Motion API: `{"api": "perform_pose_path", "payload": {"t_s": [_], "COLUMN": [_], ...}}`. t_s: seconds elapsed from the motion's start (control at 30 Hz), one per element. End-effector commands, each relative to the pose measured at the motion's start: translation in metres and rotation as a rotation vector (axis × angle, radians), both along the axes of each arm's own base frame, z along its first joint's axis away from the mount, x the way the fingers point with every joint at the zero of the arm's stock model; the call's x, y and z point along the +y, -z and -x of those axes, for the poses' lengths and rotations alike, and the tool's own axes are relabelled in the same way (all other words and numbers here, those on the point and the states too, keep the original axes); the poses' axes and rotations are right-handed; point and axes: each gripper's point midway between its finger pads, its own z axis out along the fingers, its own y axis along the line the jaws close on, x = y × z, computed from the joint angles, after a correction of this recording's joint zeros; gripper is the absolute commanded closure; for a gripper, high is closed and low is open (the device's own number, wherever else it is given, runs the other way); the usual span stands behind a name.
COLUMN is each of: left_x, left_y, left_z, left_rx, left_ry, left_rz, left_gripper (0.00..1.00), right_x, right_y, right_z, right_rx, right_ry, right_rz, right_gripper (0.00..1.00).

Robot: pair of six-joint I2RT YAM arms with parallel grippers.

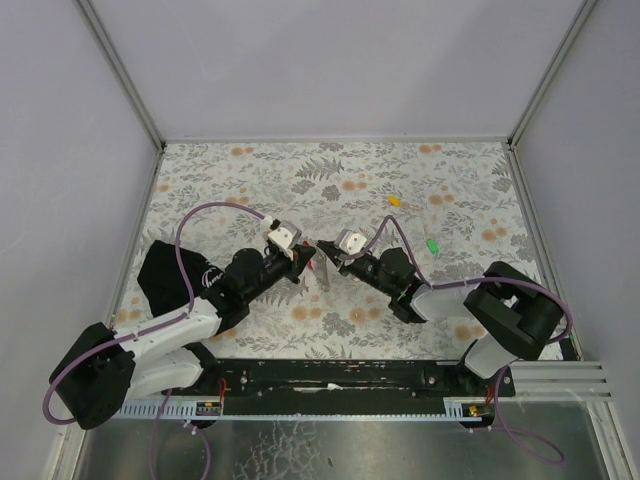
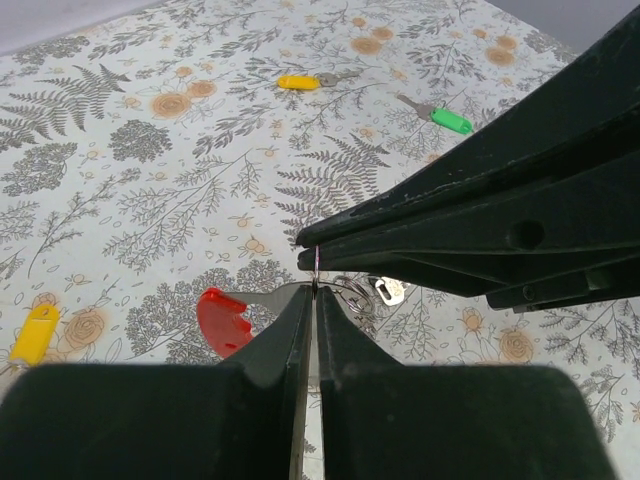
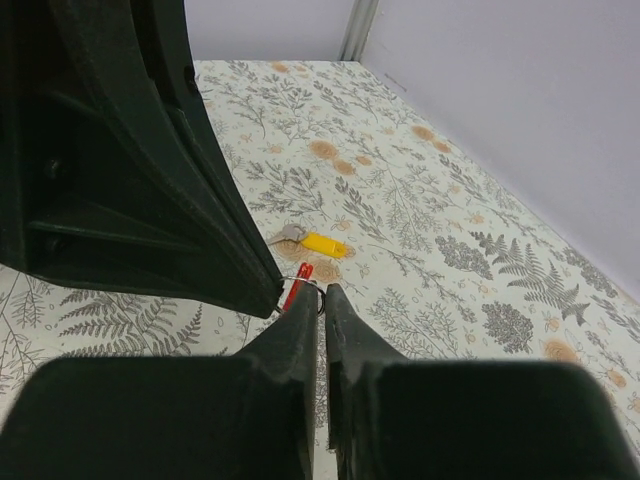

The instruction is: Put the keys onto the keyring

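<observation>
The left gripper [image 1: 303,254] is pinched shut on the keyring [image 2: 222,320] at mid-table. The right gripper [image 1: 327,252], tip to tip with it, looks shut on the same thin loop. Opposing pulls could bend the loop or slip it free. Loose keys [image 2: 452,121] lie well apart on the fern-printed table [image 1: 450,170], between plain pale walls [image 1: 330,60].

We see a bench [image 1: 450,180] printed with grey ferns and orange blossoms, two yellow-headed keys [image 2: 298,82], one green-headed key [image 2: 452,121], and a keyring [image 2: 222,320] with a red part.
</observation>
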Motion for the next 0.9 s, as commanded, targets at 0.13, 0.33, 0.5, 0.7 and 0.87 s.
{"api": "perform_pose_path", "payload": {"t_s": [0.13, 0.33, 0.5, 0.7, 0.87], "left_x": [-0.001, 0.023, 0.032, 0.030, 0.030], "left_y": [-0.036, -0.042, -0.045, -0.042, -0.042], "left_z": [-0.003, 0.002, 0.006, 0.004, 0.001], "left_rx": [-0.105, -0.180, -0.214, -0.227, -0.272], "left_ry": [-0.020, -0.038, 0.031, 0.074, 0.088], "left_rz": [0.085, 0.149, 0.188, 0.164, 0.125], "left_gripper": [0.84, 0.58, 0.56, 0.52, 0.50], "right_x": [-0.003, -0.005, 0.000, 0.000, 0.003], "right_y": [-0.039, -0.047, -0.051, -0.047, -0.040], "right_z": [-0.008, -0.003, 0.006, 0.012, 0.017], "right_rx": [-0.089, -0.061, -0.050, -0.056, -0.074], "right_ry": [0.065, 0.046, -0.017, -0.065, -0.113], "right_rz": [-0.077, -0.071, -0.069, -0.024, 0.064], "right_gripper": [1.00, 1.00, 1.00, 1.00, 1.00]}}
